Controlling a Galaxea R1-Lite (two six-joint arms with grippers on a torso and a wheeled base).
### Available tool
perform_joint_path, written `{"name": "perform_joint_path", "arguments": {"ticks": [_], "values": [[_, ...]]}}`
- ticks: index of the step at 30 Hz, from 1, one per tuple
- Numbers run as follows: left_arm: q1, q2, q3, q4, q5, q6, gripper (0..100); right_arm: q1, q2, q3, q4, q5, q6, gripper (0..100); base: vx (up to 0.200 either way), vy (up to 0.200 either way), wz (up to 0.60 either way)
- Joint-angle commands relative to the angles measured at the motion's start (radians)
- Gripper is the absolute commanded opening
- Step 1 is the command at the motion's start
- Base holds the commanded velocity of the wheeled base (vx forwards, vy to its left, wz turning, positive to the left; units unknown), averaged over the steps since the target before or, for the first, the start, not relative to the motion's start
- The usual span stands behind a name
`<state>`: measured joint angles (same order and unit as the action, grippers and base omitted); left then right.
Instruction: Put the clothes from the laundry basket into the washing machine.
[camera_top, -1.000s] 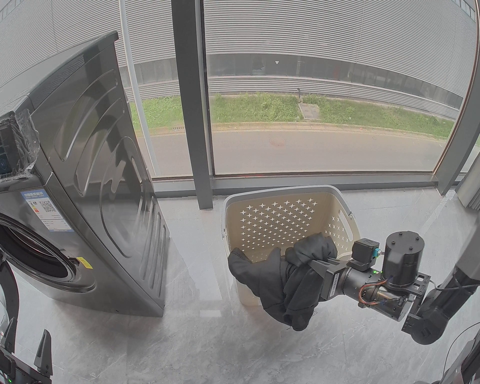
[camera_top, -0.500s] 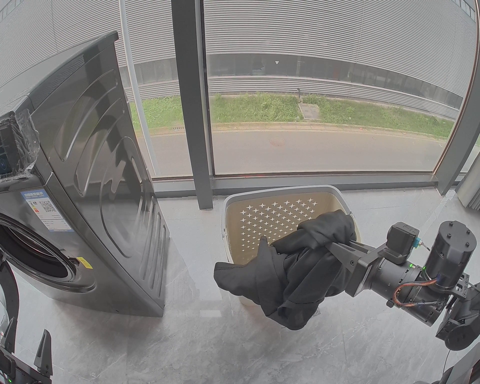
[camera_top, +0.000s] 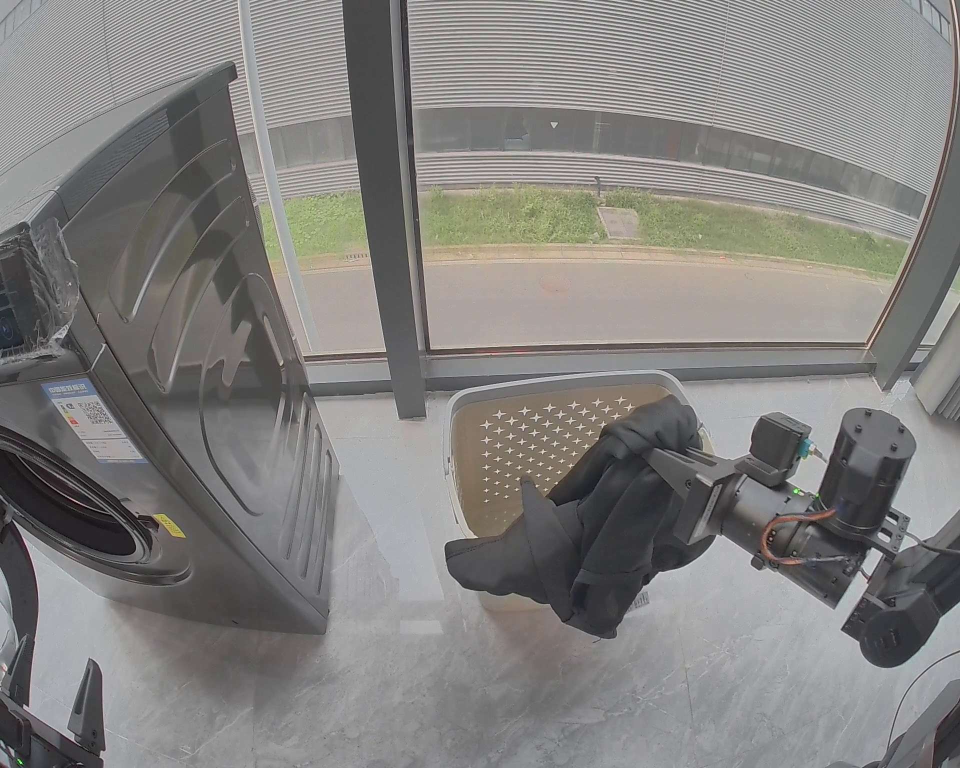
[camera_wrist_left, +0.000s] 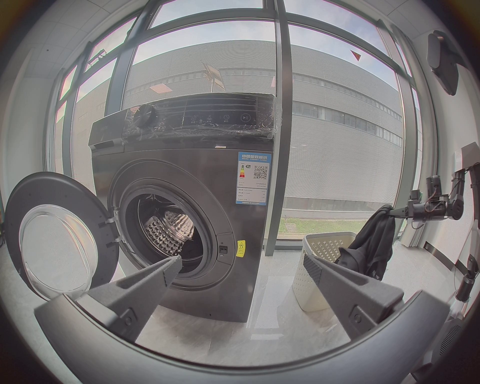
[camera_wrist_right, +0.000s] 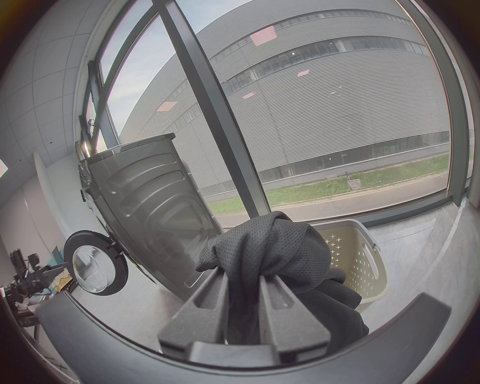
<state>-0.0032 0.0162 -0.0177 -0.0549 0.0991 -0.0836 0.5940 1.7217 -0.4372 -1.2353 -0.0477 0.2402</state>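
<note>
- As the head view shows it, my right gripper (camera_top: 665, 465) is clamped on a bunched fold of the dark garment (camera_top: 590, 540). The garment hangs by the laundry basket (camera_top: 520, 387), past its near rim and well apart from the washing machine (camera_top: 180, 330). It droops limp, so I judge it soft, light and likely to swing.
- In the left wrist view, my left gripper (camera_wrist_left: 241, 262) is spread wide and holds nothing, facing the open drum (camera_wrist_left: 167, 235).
- In the right wrist view, my fingers (camera_wrist_right: 200, 310) pinch thick mesh cloth. A hold on the gathered middle seems safest against slipping.
</note>
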Motion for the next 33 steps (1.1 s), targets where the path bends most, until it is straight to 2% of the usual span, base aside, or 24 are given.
{"name": "perform_joint_path", "arguments": {"ticks": [1, 7, 12, 16, 23, 24, 33], "values": [[0.000, -0.016, 0.015, 0.000, 0.001, -0.001, 100, -0.026, 0.128, -0.080, 0.005, 0.011, 0.004, 0, 0.000, 0.000, 0.00], [0.000, -0.016, 0.015, 0.000, 0.001, -0.001, 100, -0.028, 0.220, -0.098, 0.008, 0.002, 0.004, 0, 0.000, 0.000, 0.00], [0.000, -0.016, 0.015, 0.000, 0.001, -0.002, 100, -0.082, 0.343, -0.109, -0.018, -0.004, 0.005, 0, 0.000, 0.000, 0.00], [0.000, -0.016, 0.015, 0.000, 0.001, -0.002, 100, -0.129, 0.480, -0.147, -0.107, -0.004, 0.001, 0, 0.000, 0.000, 0.00], [0.000, -0.016, 0.015, 0.000, 0.001, -0.002, 100, -0.138, 0.570, -0.187, -0.148, -0.003, -0.002, 0, 0.000, 0.000, 0.00], [0.000, -0.016, 0.015, 0.000, 0.001, -0.002, 100, -0.145, 0.573, -0.189, -0.147, -0.003, -0.004, 100, 0.000, 0.000, 0.00], [0.000, -0.016, 0.015, 0.000, 0.001, -0.002, 100, -0.154, 0.631, -0.212, -0.151, -0.003, -0.006, 100, 0.000, 0.000, 0.00]]}}
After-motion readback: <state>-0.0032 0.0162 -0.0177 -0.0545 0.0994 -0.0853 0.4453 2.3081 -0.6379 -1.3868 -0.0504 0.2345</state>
